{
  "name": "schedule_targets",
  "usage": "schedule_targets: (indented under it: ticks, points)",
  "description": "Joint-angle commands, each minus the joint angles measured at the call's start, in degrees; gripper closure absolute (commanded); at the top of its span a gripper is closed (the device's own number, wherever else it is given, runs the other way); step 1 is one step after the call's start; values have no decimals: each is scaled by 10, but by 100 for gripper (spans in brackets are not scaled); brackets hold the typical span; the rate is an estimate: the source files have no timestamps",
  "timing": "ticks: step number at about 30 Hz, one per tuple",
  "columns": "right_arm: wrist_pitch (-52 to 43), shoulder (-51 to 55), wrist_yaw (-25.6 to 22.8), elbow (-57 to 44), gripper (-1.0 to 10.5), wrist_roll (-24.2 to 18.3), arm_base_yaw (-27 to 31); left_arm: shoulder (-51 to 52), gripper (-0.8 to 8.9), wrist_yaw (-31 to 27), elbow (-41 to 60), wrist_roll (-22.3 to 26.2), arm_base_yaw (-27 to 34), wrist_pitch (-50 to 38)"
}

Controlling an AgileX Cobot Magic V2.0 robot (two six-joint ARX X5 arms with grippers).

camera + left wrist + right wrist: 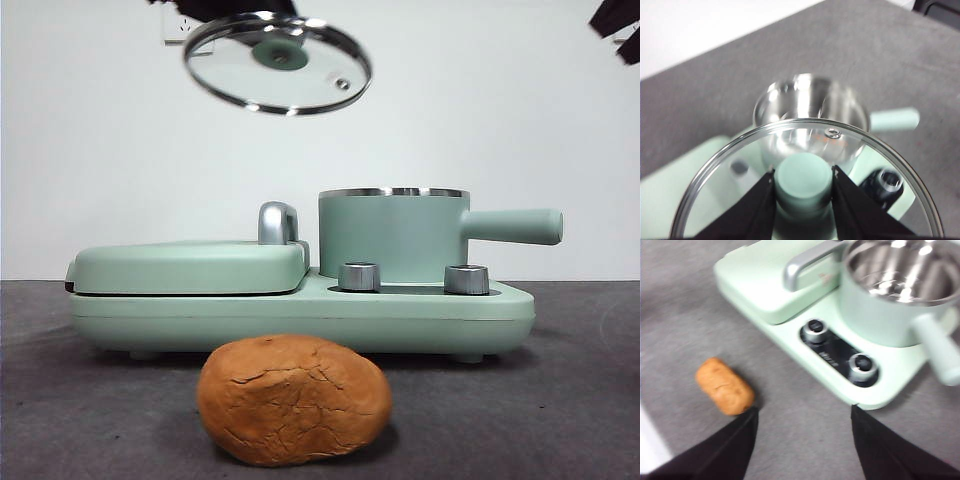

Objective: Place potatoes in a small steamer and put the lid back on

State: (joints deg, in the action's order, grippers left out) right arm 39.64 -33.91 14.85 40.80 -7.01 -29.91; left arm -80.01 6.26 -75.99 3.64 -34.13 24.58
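The orange-brown potato [293,398] [724,385] lies on the grey table in front of the appliance. The mint-green steamer pot [393,232] [810,107] [890,300] stands uncovered on the appliance's right side, its steel inside bare, handle pointing right. My left gripper [804,180] is shut on the mint-green knob of the glass lid [277,62] [805,170], holding it tilted high in the air above and left of the pot. My right gripper [804,412] is open, hovering over the table in front of the appliance, with the potato a little off to one side of it.
The mint-green appliance base [300,315] carries a flat griddle cover [190,265] with a chrome handle [278,222] on its left and two steel knobs [360,276] [466,279] in front of the pot. A black arm tip [618,25] shows at the top right corner.
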Motion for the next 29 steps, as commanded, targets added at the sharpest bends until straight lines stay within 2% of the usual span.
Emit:
schedule_targets:
  ticks: [1,10,19,29]
  points:
    - [-6,-21,3,10,614,-4,-17,25,799,-5,31,-11,1,-13]
    - [-58,-124,3,10,594,-52,-104,127,799,-8,143,-50,21,-26]
    - [-153,-262,2,10,556,-60,-185,156,800,-10,146,-45,33,-14]
    - [-235,-412,1,10,554,-75,-229,156,800,-10,146,-45,34,-2]
